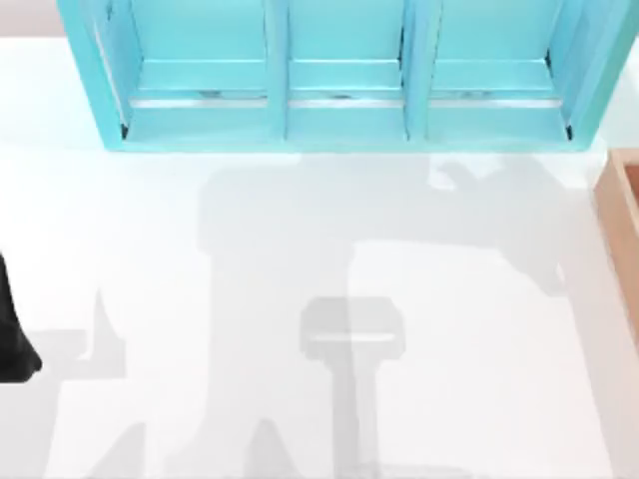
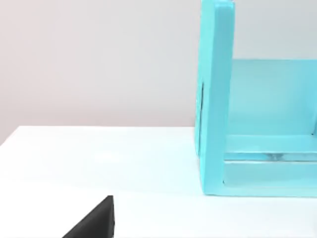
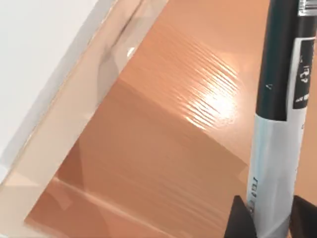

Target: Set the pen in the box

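Note:
The pen [image 3: 278,124], black with a white-grey printed band, stands nearly upright in the right wrist view. My right gripper [image 3: 270,220] is shut on its lower part, a dark fingertip [image 3: 238,218] showing on each side. The pen hangs over the inside of the tan box [image 3: 74,131], above its glossy floor and apart from the wall. From above, a strip of the box [image 1: 621,220] shows at the table's right edge. My left arm [image 1: 12,339] sits at the left edge of the table, and a dark part of its gripper [image 2: 94,223] shows in the left wrist view.
A turquoise three-compartment shelf unit [image 1: 344,75] stands along the back of the table, and its side wall [image 2: 215,99] shows in the left wrist view. Arm shadows fall across the white tabletop [image 1: 329,299].

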Robot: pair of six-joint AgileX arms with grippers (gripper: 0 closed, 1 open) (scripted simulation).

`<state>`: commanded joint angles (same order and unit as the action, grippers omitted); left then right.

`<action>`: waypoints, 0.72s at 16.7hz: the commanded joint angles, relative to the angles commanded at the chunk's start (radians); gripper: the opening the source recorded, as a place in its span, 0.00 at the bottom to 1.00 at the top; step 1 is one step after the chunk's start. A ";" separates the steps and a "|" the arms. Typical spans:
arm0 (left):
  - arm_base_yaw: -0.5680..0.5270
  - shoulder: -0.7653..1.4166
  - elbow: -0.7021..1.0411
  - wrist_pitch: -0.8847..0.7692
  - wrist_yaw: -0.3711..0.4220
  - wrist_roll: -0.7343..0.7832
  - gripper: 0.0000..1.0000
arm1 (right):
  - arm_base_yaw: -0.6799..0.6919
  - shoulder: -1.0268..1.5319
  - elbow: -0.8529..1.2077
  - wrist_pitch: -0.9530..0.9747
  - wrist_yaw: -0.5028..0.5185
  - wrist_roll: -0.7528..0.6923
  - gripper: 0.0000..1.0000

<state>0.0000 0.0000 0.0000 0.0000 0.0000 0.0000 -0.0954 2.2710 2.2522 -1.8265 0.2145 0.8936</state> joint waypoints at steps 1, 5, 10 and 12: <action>0.000 0.000 0.000 0.000 0.000 0.000 1.00 | -0.048 -0.002 -0.021 0.002 -0.004 0.082 0.00; 0.000 0.000 0.000 0.000 0.000 0.000 1.00 | -0.191 0.000 -0.086 0.034 -0.037 0.306 0.00; 0.000 0.000 0.000 0.000 0.000 0.000 1.00 | -0.240 0.004 -0.110 0.057 -0.058 0.377 0.00; 0.000 0.000 0.000 0.000 0.000 0.000 1.00 | -0.240 0.004 -0.110 0.057 -0.058 0.377 0.00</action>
<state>0.0000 0.0000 0.0000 0.0000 0.0000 0.0000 -0.3351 2.2751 2.1425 -1.7698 0.1564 1.2703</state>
